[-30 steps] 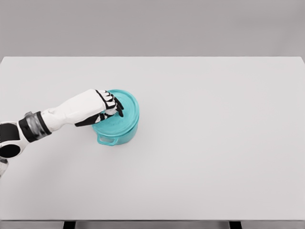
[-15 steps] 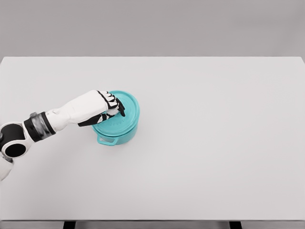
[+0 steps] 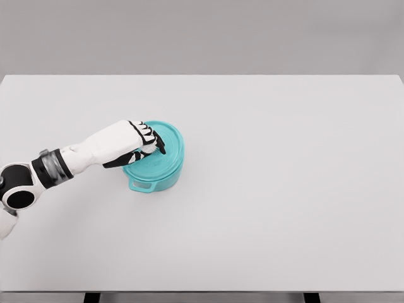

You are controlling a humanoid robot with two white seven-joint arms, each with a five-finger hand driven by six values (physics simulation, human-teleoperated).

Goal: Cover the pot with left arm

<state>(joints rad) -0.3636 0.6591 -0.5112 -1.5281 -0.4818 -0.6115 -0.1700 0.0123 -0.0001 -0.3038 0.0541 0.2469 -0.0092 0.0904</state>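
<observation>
Teal metal shows on the left half of the white bench (image 3: 284, 189): a round pot (image 3: 158, 178) stands there, well away from every edge, with a small loop handle (image 3: 141, 185) sticking out at its lower left side toward the camera. On top of the pot sits a matching teal lid (image 3: 169, 144), and it appears to lie flat on the rim, though the left part of that rim is hidden by the robot hand. The left robot hand (image 3: 140, 142) comes in from the lower left on a white forearm with a dark and grey band at the elbow end. It lies over the left part of the lid, palm down, with its black-jointed fingers (image 3: 151, 140) curled together around the middle of the lid, where a knob would sit; the knob itself is covered, so the grip on it cannot be seen directly. The thumb runs dark along the underside of the hand, just above the pot's left wall. The right part of the lid is uncovered and shows its smooth curved edge.
</observation>
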